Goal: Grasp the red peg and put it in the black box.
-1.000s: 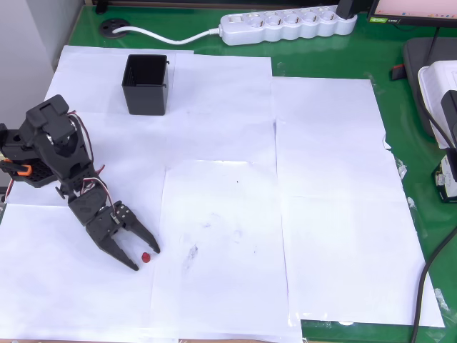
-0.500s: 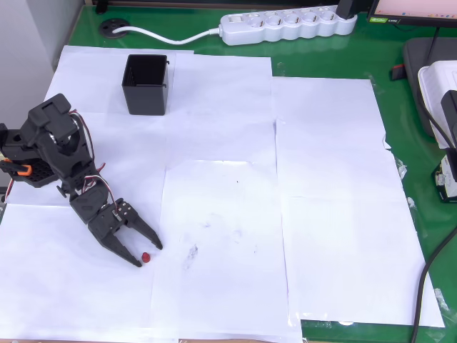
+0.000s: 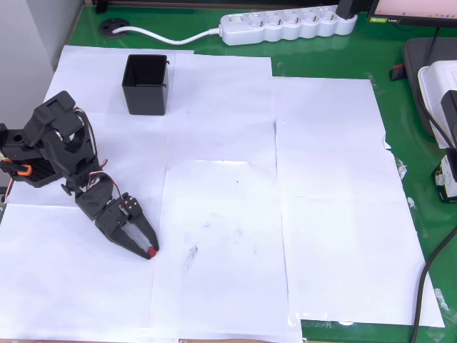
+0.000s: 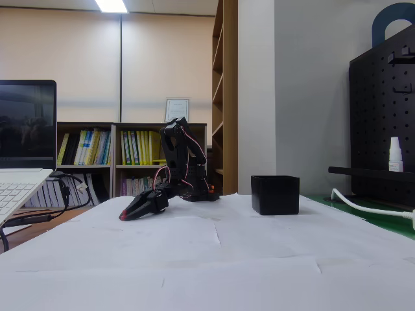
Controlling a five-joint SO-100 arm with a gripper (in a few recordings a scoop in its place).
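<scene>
I see matt white paper sheets (image 3: 228, 214) over a glossy green surface (image 3: 400, 114), and a smooth black plastic square box (image 3: 146, 84).

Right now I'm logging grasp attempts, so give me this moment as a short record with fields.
peg: red peg on the white paper, at the tips of the jaws
gripper: gripper low over the paper, jaws closed around the peg
box: black box upright, apart from the arm, nothing seen inside
lifted: not yet

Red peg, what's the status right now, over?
Gripper shut on the red peg, fingers low on the paper. Black box stands apart, up the sheet in the overhead view. Nothing between them.
</scene>
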